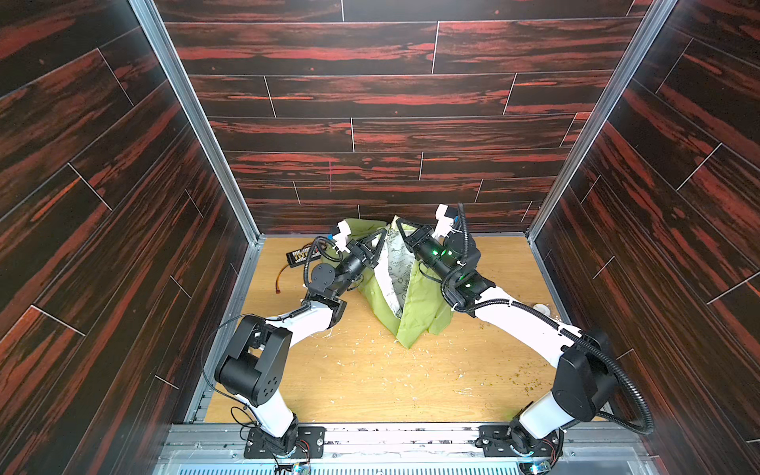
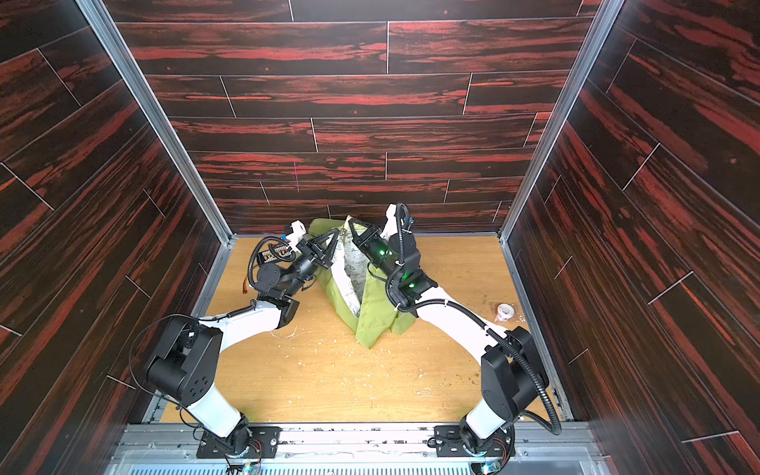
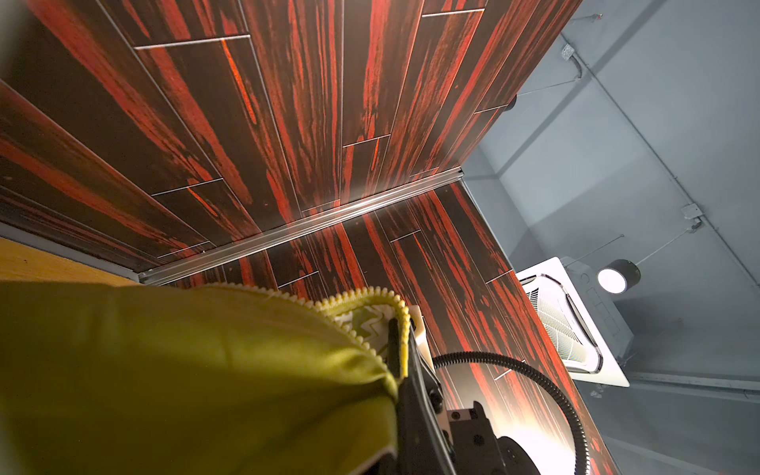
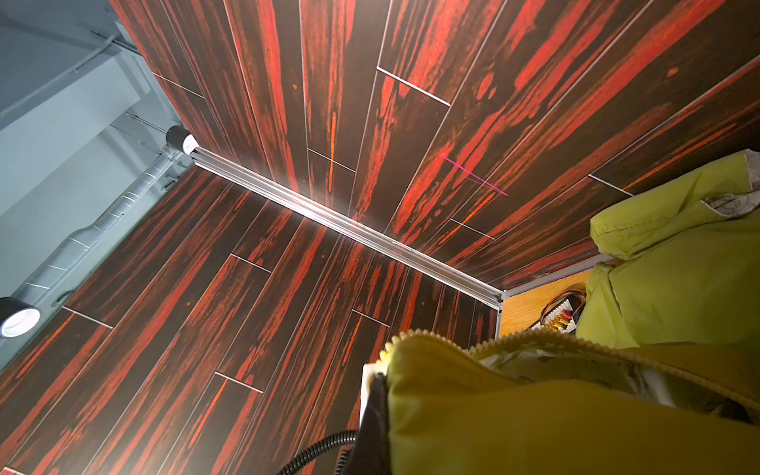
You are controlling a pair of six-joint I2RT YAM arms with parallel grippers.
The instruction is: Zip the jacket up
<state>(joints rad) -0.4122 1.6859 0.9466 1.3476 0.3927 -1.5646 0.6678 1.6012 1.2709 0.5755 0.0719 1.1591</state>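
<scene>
Dark, red-streaked wood-pattern walls [image 1: 390, 94] are enclosing a light wooden bench [image 1: 370, 382] on the left, right and far sides. Toward the far middle of the bench, the jacket [image 1: 415, 312], olive green, is hanging between the two arms in both top views. Its upper part is being held up and its lower end is draping down onto the bench, nearer the camera. The front is lying open, and the white patterned lining [image 1: 395, 267] is showing between the two green halves.

The left hand [image 1: 380, 240] is reaching in from the left and is clenching on the left front edge of the jacket, near the top. The right hand [image 1: 405, 227] is reaching in from the right and is clenching on the opposite front edge, also near the top. The two hands are standing just beside each other, with the lining between them.

In the left wrist view, the zipper teeth [image 3: 362, 298] are curving along the fabric edge that the left hand is pinching. In the right wrist view, another row of teeth is running along the edge that the right hand is gripping.

A black board with coloured wires [image 1: 298, 257] is lying at the far left corner of the bench, partly behind the left arm. A white roll of tape [image 2: 505, 311] is resting near the right edge. Pale shavings [image 1: 323, 335] are lying scattered across the near half of the bench.
</scene>
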